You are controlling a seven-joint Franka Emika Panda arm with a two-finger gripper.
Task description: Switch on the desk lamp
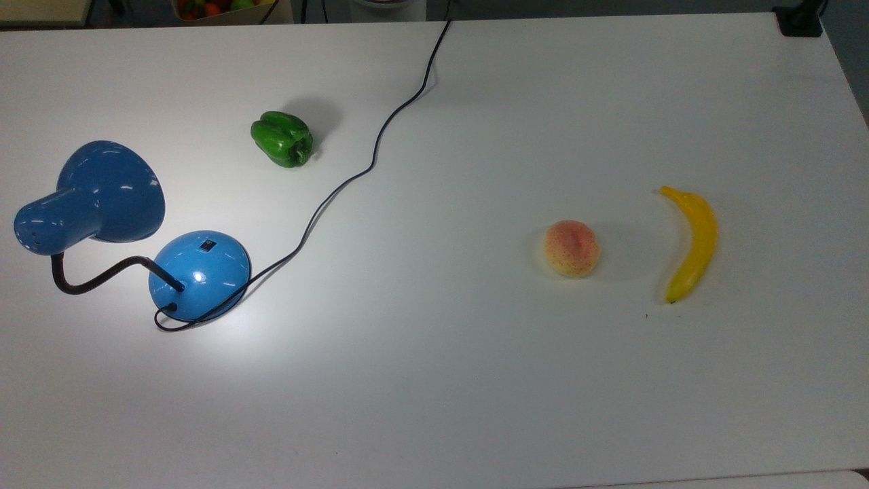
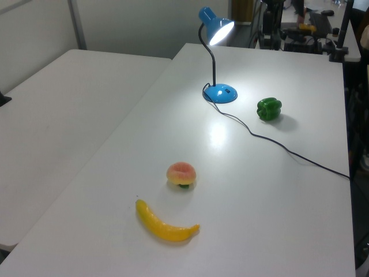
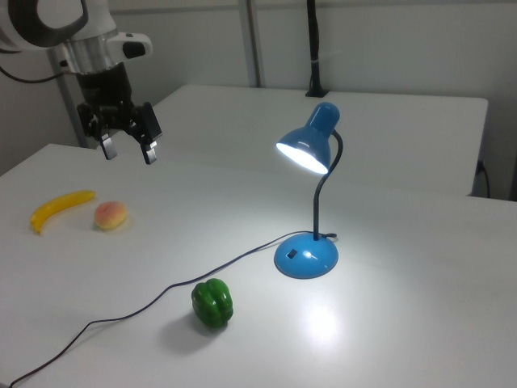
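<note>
The desk lamp stands on the white table at the top view's left. It has a blue domed base (image 1: 200, 275) with a small black switch (image 1: 208, 245), a black gooseneck (image 1: 102, 275) and a blue shade (image 1: 108, 193). The lamp is lit: its shade (image 3: 311, 145) glows in the right view, and a bright patch lies on the table beside the base (image 3: 307, 257). The shade (image 2: 218, 27) glows in the left view too. My gripper (image 3: 128, 150) hangs open in the air at the right view's upper left, far from the lamp and holding nothing.
A green pepper (image 1: 283, 139) lies near the lamp. The black cord (image 1: 353, 178) runs from the base to the table's far edge. A peach (image 1: 572, 248) and a banana (image 1: 691, 243) lie at the top view's right. A second table (image 2: 57, 115) stands alongside.
</note>
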